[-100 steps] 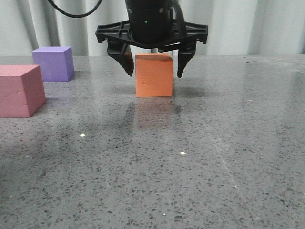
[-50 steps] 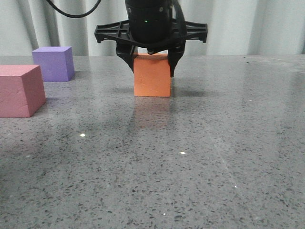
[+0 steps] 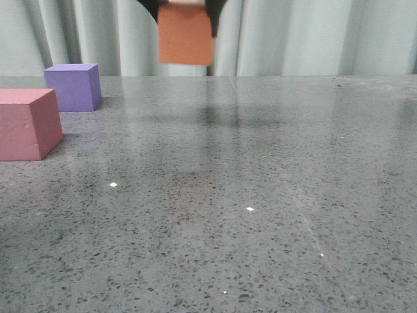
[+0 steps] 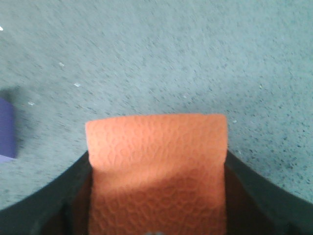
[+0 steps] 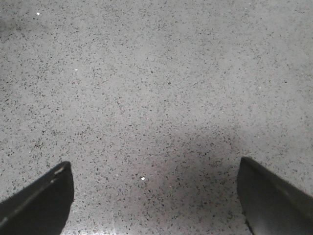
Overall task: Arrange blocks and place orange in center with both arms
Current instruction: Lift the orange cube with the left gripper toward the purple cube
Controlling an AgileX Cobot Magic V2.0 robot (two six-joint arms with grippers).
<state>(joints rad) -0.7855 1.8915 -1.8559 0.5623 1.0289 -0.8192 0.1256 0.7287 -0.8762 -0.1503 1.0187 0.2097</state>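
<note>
A: Where is the orange cube (image 3: pixel 186 36) at this moment?

B: Up in the air, clear of the tabletop (image 3: pixel 260 195). In the front view it hangs at the top edge of the picture, in front of the pale curtain (image 3: pixel 313 36), with a soft shadow on the grey speckled stone below it.

A: What holds it?

B: The left hand (image 3: pixel 185 9). Only the tips of its black fingers (image 3: pixel 151 9) show in the front view, one on each side of the cube's upper part, pinching it. The left wrist view confirms it: the orange cube (image 4: pixel 156 166) fills the space between the two dark fingers (image 4: pixel 54 196), pressed against both.

A: And the other blocks?

B: The purple cube (image 3: pixel 73 87) sits on the tabletop far back on the left. The pink-red cube (image 3: pixel 27 124) sits nearer the camera, at the left edge, partly cut off by the frame. The two are near each other but apart. A sliver of the purple cube (image 4: pixel 7 129) also shows at the edge of the left wrist view, on the stone below.

A: The right hand?

B: It shows only in its own wrist view. The right hand (image 5: pixel 156 196) is spread wide, its two dark fingertips (image 5: pixel 39 200) at opposite corners of the picture with bare speckled tabletop (image 5: pixel 156 88) between them. It grips nothing
</note>
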